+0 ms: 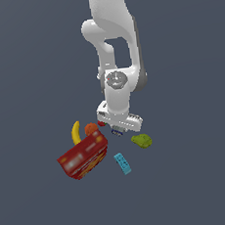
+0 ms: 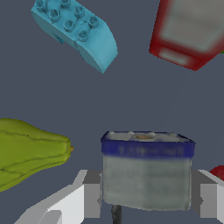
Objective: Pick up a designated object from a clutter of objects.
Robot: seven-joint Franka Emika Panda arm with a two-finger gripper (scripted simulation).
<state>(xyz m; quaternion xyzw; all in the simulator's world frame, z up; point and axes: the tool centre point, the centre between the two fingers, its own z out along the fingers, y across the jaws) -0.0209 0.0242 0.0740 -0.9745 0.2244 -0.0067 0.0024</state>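
I have the gripper [image 1: 117, 130] low over the clutter, just below centre in the exterior view. The dark-blue block [image 2: 146, 168] sits between the two grey fingers [image 2: 89, 194], which flank its whitish-grey face on either side. They look pressed against its sides, though the render is too soft for me to be sure the pads truly bear on it, so I read this as a pinch just made or just about to be.

I judge the wrist came straight down because the block has close neighbours: the green lump [image 1: 142, 140] just beside it towards the exterior view's right, the orange [image 1: 91, 128] and red box [image 1: 83, 158] to the left, and the light-blue brick [image 1: 122, 163] lower in frame. Straight up is an open way out.
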